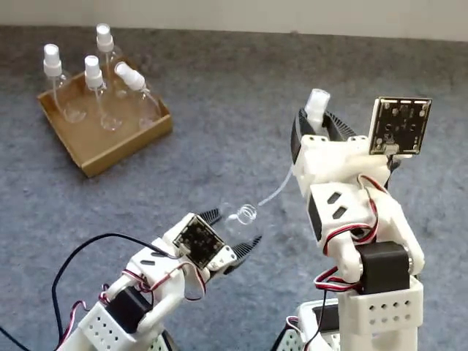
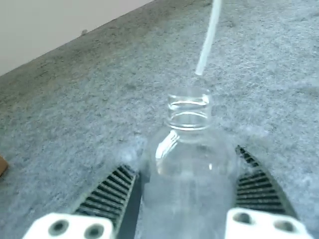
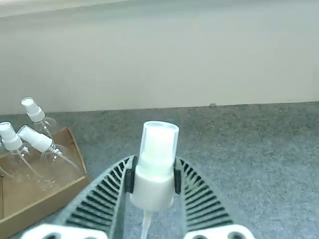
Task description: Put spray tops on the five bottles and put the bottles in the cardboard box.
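Left claw (image 1: 234,228) around bottle (image 2: 188,167), spray top (image 3: 155,167) tube just outside neck.

You're looking at a tabletop (image 1: 234,102) covered in grey, carpet-like fabric (speckled, slightly fuzzy). Along the top edge of your high view runs a plain, pale wall (image 1: 292,13), evenly lit, meeting the grey in a straight line.

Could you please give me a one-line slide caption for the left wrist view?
Left gripper holds an uncapped bottle, the spray top's dip tube ending just short of its open neck.
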{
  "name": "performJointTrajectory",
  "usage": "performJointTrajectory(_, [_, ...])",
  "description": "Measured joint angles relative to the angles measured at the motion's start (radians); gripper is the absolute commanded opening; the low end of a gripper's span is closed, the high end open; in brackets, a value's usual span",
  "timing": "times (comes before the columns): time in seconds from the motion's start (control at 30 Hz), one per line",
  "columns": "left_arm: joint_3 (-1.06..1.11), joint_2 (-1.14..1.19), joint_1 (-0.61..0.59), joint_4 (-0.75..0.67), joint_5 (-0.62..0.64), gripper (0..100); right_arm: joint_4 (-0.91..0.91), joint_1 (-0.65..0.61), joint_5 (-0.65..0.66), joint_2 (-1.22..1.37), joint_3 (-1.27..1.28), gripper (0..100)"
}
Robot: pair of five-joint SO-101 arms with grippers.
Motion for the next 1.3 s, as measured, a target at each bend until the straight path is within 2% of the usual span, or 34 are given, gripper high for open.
performJointTrajectory(0.37, [0.0,0.0,0.028,-0.002,0.0,14,0.008,-0.002,0.0,0.0,0.0,0.5])
performJointTrajectory(0.7, [0.0,0.0,0.028,-0.002,0.0,14,0.054,-0.107,0.0,-0.074,0.0,0.5])
performJointTrajectory(1.0, [0.0,0.0,0.028,-0.002,0.0,14,0.054,-0.107,0.066,-0.181,0.0,0.5])
performJointTrajectory(1.3, [0.0,0.0,0.028,-0.002,0.0,14,0.02,-0.109,0.078,-0.198,0.0,0.5])
